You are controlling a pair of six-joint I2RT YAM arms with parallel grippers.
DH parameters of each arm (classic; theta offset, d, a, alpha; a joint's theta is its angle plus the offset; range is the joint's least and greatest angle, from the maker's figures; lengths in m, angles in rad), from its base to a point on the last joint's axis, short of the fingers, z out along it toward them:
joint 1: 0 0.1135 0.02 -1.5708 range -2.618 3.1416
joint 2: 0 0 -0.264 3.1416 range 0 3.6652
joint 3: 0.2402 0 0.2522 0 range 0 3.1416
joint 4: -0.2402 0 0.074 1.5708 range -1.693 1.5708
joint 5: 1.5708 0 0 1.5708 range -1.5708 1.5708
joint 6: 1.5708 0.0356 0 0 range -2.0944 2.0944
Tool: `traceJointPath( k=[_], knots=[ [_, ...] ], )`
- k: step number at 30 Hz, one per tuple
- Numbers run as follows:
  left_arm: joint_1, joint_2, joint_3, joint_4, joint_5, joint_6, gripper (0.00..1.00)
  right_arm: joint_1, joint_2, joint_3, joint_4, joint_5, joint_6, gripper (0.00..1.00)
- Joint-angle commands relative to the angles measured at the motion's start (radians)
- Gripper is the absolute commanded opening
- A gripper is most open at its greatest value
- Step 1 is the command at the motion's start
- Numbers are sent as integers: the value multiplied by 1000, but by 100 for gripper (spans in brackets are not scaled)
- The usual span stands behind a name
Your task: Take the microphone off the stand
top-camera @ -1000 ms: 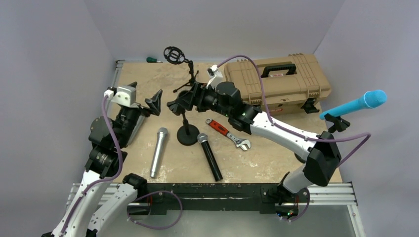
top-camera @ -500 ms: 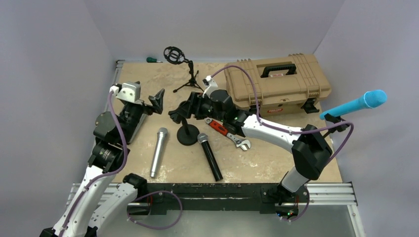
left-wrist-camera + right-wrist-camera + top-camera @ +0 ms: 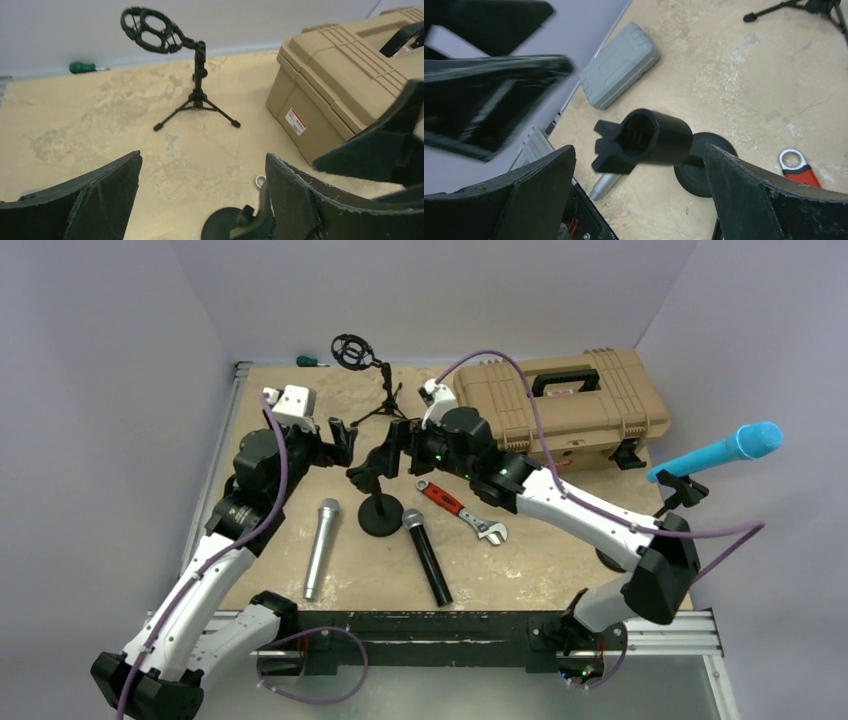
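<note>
The microphone (image 3: 426, 560) lay beside the stand (image 3: 380, 512) toward the desk's near edge, clip (image 3: 654, 135) empty; left gripper (image 3: 202, 160) and right gripper (image 3: 639, 150) both gaped; retreating slowly seemed wisest.

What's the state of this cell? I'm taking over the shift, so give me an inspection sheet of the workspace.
Surface: tan table, mottled.
Job's things: round-base stand upright, its clip empty; blue microphone in a holder at right; silver microphone and black microphone lying flat.
Clutter: red wrench, toolbox, tripod mount, green screwdriver, grey case.
Grippers: left gripper open; right gripper open, fingers either side of the clip.
Cables: purple cables looping off both arms.
Surroundings: plain walls; metal rails along the table's left and near edges.
</note>
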Motion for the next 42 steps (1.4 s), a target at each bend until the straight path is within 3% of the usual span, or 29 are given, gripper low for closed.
traceJointPath(
  k=[1, 5, 8, 12, 18, 28, 42],
  knots=[
    [5, 24, 84, -103, 46, -120, 91, -9, -133, 38, -76, 47, -79, 99],
    [5, 3, 78, -157, 153, -124, 92, -17, -226, -13, -83, 47, -83, 99],
    [5, 5, 66, -144, 348, -67, 99, -19, -290, -51, -90, 68, -84, 98],
    [5, 135, 192, -330, 509, 27, 100, -19, -373, -106, -107, 80, -84, 98],
    [-16, 289, 329, -513, 493, 170, 100, -20, -522, -191, -139, 111, -62, 98],
    [-72, 356, 324, -573, 414, 227, 96, -21, -731, -289, -245, 208, -40, 99],
    [-101, 423, 393, -584, 169, 208, 55, -21, -822, -339, -285, 238, -10, 99]
  ],
)
